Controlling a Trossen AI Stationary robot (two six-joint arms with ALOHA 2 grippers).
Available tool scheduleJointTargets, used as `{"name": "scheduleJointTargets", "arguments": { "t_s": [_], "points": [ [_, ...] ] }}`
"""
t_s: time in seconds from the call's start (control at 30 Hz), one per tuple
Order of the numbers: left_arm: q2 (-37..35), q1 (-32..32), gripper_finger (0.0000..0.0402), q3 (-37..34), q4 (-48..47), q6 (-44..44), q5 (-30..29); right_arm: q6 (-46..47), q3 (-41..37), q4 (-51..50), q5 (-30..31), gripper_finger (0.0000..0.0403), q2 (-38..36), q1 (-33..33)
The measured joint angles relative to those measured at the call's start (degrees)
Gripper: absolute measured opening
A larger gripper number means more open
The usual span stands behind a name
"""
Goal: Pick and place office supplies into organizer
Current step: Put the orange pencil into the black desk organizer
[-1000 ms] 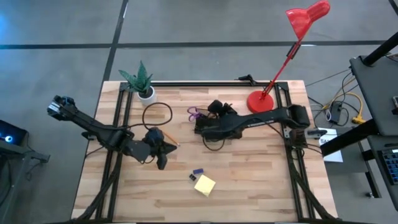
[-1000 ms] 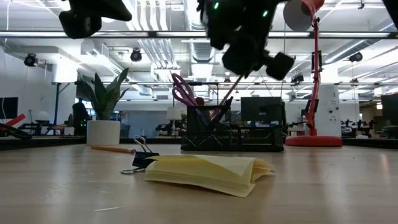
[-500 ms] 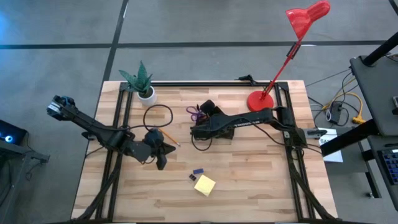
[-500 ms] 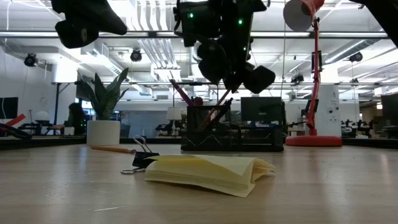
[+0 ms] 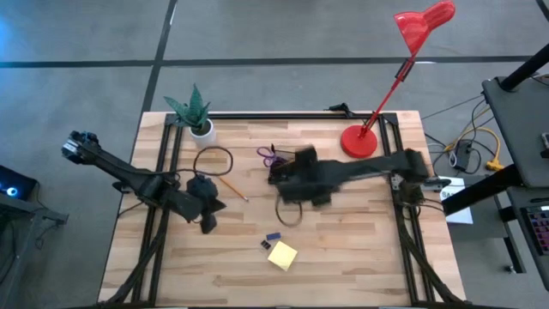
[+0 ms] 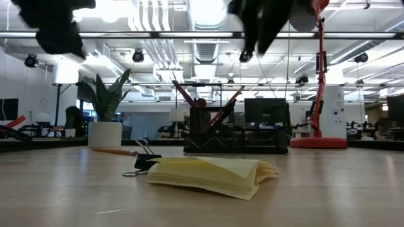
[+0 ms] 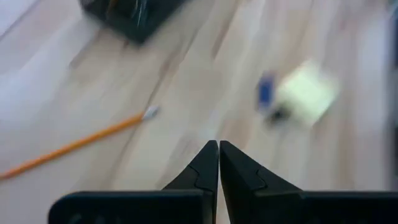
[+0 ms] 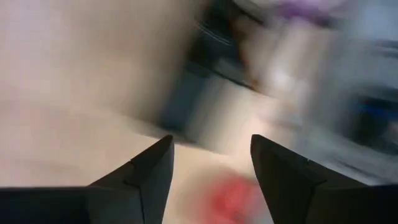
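Observation:
The black organizer (image 6: 235,130) stands at the table's far middle, with orange pencils (image 6: 228,106) leaning in its taller part. In the high view my right arm hides most of it, and purple scissors (image 5: 268,154) show at its left. My right gripper (image 8: 211,144) is open and empty above the organizer. A yellow sticky-note pad (image 5: 282,254), a blue piece (image 5: 273,236) and a black binder clip (image 6: 142,162) lie near the front. One orange pencil (image 5: 232,187) lies flat beside my left gripper (image 7: 218,149), which hovers shut and empty.
A potted plant (image 5: 196,116) stands at the far left corner and a red lamp (image 5: 360,139) at the far right. My left arm's dark cable loops by the plant. Bare wood lies along the near edge on both sides of the pad.
My right gripper has opened over the organizer. An orange pencil now leans in the organizer's taller part. My left gripper, still shut, has shifted a little toward the table's left edge.

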Motion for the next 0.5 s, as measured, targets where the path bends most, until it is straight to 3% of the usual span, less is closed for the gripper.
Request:
{"name": "scheduleJointTargets", "arguments": {
  "t_s": [0.07, 0.13, 0.23, 0.37, 0.5],
  "points": [
    [0.25, 0.47, 0.0002, 0.00, -6.17, 4.68, 1.08, 9.04, -0.32, 4.81, -16.49, 0.0204, -2.50, 2.20],
    [1.08, 2.21, 0.0012, -0.09, -10.39, 8.56, 0.82, 15.73, -2.25, 13.95, -23.16, 0.0203, -3.84, 3.77],
    [2.90, 8.36, 0.0036, -0.55, -13.24, 9.92, -2.15, 20.92, -5.46, 29.99, -21.28, 0.0197, -4.83, 4.54],
    [5.98, 21.69, 0.0051, -1.07, -15.57, 6.99, -2.44, 23.89, -8.28, 47.62, -23.47, 0.0176, -1.59, 3.60],
    [9.34, 29.47, 0.0020, -1.05, -10.18, 28.37, 0.73, 23.73, -7.76, 50.43, -23.57, 0.0131, 4.16, 2.41]
  ]
}}
